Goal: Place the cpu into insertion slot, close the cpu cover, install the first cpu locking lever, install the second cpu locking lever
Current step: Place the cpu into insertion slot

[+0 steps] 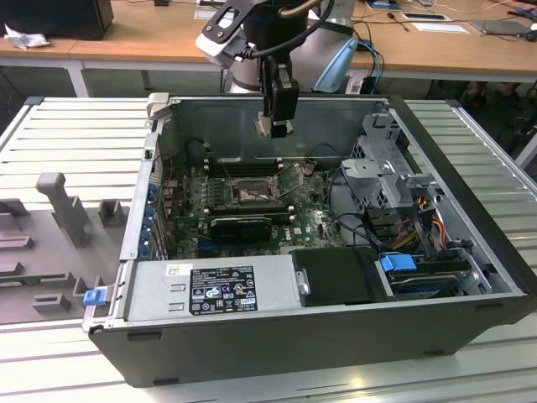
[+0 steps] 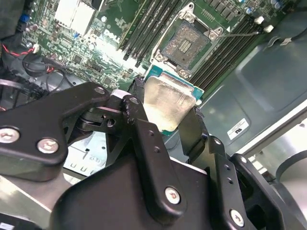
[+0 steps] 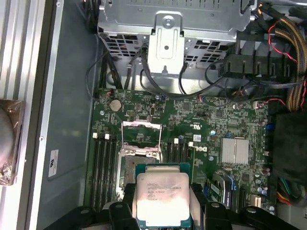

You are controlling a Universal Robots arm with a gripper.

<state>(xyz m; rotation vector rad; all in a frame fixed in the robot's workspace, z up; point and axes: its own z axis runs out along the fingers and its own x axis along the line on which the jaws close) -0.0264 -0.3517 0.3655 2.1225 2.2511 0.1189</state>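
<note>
My gripper [image 1: 275, 126] hangs above the open computer case, over the back part of the green motherboard [image 1: 310, 220]. It is shut on the cpu [image 2: 168, 103], a flat square chip with a pale silvery top, held by its edges between the black fingers [image 2: 139, 120]. The cpu [image 3: 162, 196] is clear of the board. The insertion slot [image 2: 186, 44] lies open beneath it, a dark square socket in a metal frame [image 1: 252, 195]. The cpu cover [image 3: 141, 136], a thin silvery frame, is swung open off the insertion slot.
Long black memory slots [image 3: 101, 165] flank the socket. A black card [image 1: 239, 225] lies in front of it, and a grey power supply [image 1: 210, 290] fills the case front. A metal drive cage [image 1: 386, 159] and cables [image 1: 428, 218] sit at the exterior view's right.
</note>
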